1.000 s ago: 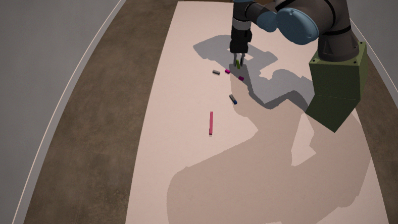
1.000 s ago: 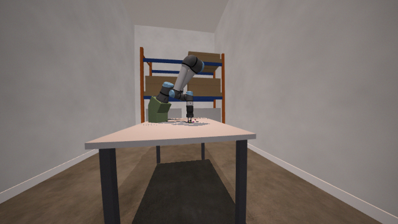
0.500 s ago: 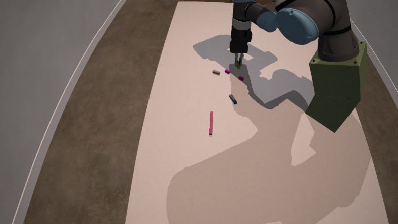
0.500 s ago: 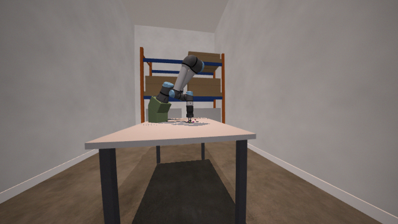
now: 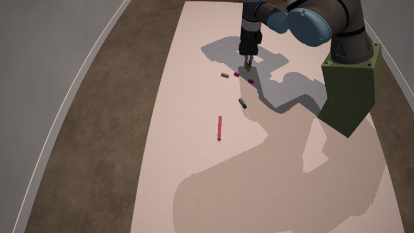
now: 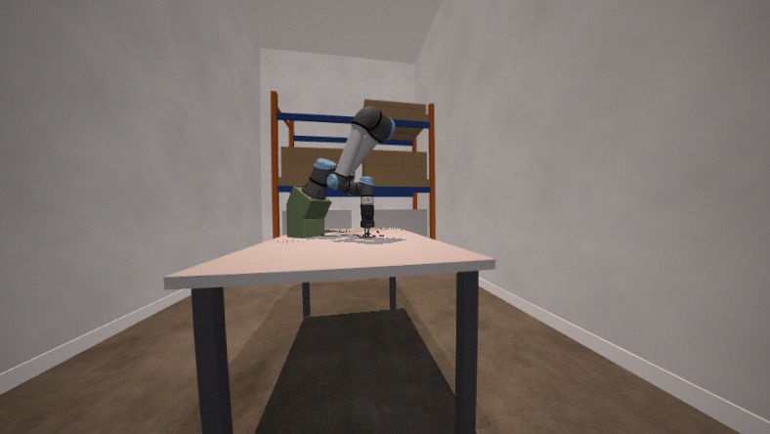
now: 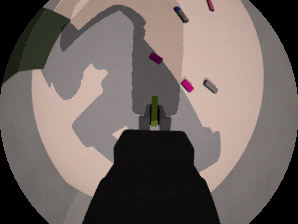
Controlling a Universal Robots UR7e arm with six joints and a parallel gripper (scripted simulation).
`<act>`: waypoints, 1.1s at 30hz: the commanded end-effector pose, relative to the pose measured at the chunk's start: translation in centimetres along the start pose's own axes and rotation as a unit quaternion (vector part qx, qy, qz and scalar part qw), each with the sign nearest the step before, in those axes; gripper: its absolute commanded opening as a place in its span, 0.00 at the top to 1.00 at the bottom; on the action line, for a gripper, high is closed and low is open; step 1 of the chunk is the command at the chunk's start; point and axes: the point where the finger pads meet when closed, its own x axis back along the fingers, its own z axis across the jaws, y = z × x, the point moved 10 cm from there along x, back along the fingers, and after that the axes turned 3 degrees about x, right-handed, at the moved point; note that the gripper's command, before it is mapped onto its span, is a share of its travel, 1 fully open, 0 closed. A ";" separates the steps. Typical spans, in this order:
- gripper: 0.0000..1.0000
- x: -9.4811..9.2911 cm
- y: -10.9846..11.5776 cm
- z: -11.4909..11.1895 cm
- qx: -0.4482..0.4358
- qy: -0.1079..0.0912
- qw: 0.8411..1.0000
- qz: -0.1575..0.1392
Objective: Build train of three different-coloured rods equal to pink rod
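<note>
Gripping: the gripper (image 5: pixel 248 66) (image 6: pixel 367 235) (image 7: pixel 154 110) has its fingers drawn in to a narrow gap, snug on both sides of the lime rod (image 5: pixel 248 68) (image 7: pixel 154 111). Looks like a proper hold to me.
Lime rod: between the fingertips, down close to the bench (image 5: pixel 185 150) (image 6: pixel 333 258) (image 7: pixel 240 125), with one end poking out past them. Can't tell if it's actually touching the top.
Blue rod + grey rod: the blue rod (image 5: pixel 244 106) sits at one end of a grey rod (image 5: pixel 241 101) (image 7: pixel 182 16), pretty much in line. Any tiny gap there is too small to make out. Lime's well apart from that pair, so no three-rod train as things lie.
Other grey rod: the loose grey rod (image 5: pixel 224 75) (image 7: pixel 210 86) lies flat off to one side of the gripper, apart from everything else.
Magenta rods: two short ones. The bright magenta rod (image 5: pixel 236 74) (image 7: pixel 187 85) is near the loose grey one, not touching. The shaded magenta rod (image 5: pixel 250 81) (image 7: pixel 155 58) looks way darker because it's in the arm's shadow.
Pink rod: the long pink rod (image 5: pixel 219 128) (image 7: pixel 210 5) lies on its own, beyond the blue and grey pair as seen from the gripper. The wrist view only catches a bit of it.
Arm: the arm (image 5: pixel 251 17) (image 6: pixel 367 191) reaches over from its green mount (image 5: pixel 349 83) (image 6: pixel 305 218) (image 7: pixel 37 42), gripper pointing down.

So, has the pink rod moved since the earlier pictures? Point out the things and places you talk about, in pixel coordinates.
No. In the top view, the pink rod (image 5: pixel 219 128) (image 7: pixel 210 4) keeps its place and direction relative to the green robot pedestal (image 5: pixel 350 83).
</note>
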 end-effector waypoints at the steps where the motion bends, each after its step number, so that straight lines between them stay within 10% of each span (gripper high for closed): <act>1: 0.76 0.0 0.0 0.0 0.000 0.000 1.000 0.000; 33: 0.76 1.1 0.0 0.0 0.000 0.000 1.000 0.000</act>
